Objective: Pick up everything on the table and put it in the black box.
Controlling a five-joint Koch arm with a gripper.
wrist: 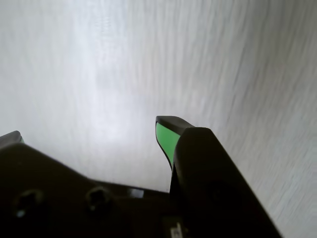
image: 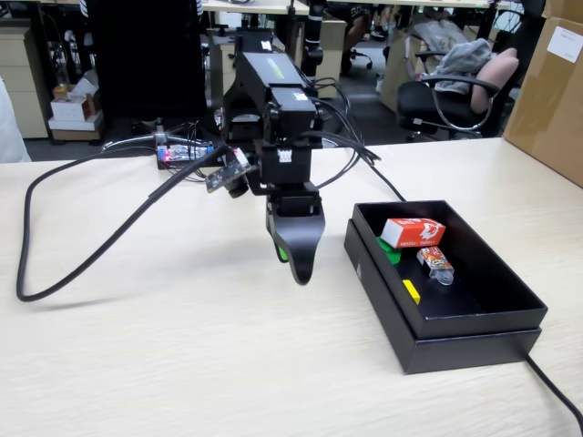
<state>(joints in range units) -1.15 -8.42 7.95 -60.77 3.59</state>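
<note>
One red carton (image: 413, 232), green cube (image: 390, 249), yellow cube (image: 412, 291) in black box (image: 474, 341) | jaws apart, empty

Red carton (image: 414, 232), green cube (image: 390, 250), yellow cube (image: 412, 291) inside black box (image: 474, 341) on pale table (image: 182, 364).

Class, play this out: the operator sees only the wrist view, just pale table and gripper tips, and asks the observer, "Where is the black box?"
Observer: In the fixed view the black box sits on the table, right of the gripper.
Operator: What's inside?
Observer: The red carton, green cube, yellow cube and an orange packet.
Operator: Anything left outside?
Observer: Only cables.
</note>
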